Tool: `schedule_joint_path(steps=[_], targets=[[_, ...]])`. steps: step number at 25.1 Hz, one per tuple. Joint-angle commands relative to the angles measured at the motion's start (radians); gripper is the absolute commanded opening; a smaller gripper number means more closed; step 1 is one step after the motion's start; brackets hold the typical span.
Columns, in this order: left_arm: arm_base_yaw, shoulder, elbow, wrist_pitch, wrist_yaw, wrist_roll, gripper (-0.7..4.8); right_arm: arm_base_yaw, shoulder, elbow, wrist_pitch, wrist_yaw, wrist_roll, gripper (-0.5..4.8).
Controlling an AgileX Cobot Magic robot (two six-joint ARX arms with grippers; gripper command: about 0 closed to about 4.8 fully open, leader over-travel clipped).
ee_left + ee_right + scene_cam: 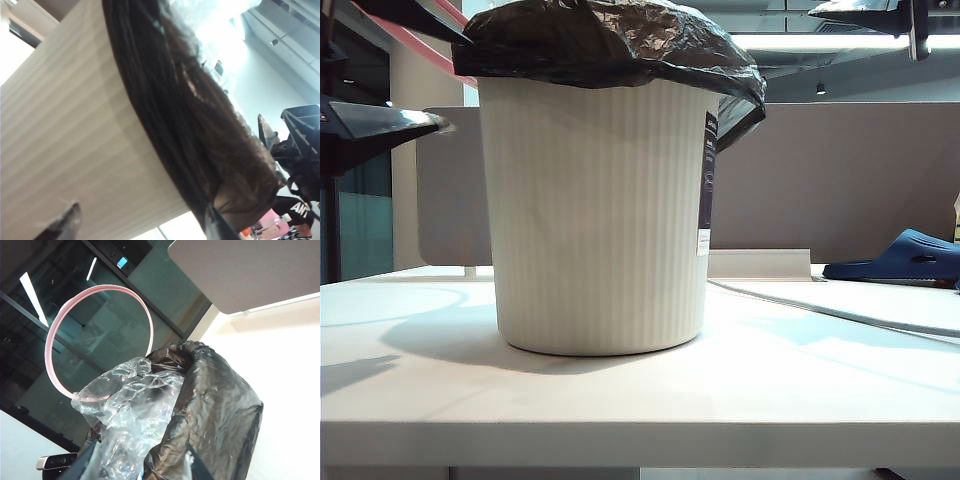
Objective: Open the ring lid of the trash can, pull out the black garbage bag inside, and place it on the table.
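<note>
The ring lid [98, 340] is already swung up off the rim and stands tilted open behind the trash can [595, 215], hinged at the far side as far as I can judge. I read the step in hand as the start of the bag pull: the black garbage bag [610, 40] is still seated in the can, its edge draped over the rim, with a clear plastic film [130, 415] bunched at the mouth. The can stands upright on the table [640, 400].

My left gripper [140, 227] sits low beside the can's ribbed wall, just under the bag's overhang; its two tips stand well apart and clasp nothing. My right gripper [140, 467] is at about the height of the can's rim, looking sideways across the film and bag; the tips are barely in frame and I cannot tell whether they pinch anything.

Next, in my judgement, a gripper must close on a fold of the black bag at the rim and draw straight upward, clear of the raised hoop. The risk is the light can lifting with the bag.
</note>
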Motion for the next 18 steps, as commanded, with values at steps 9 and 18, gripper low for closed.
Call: schedule_joint_path(steps=[9,18], targets=[[0.000,0.286,0.010,0.399,0.003,-0.132,3.20,0.002,-0.002,0.003,0.010,-0.002,-0.008,2.07],[-0.005,0.348,0.086,0.422,0.031,-0.135,3.19,0.003,-0.001,0.003,-0.044,0.012,-0.064,2.06]])
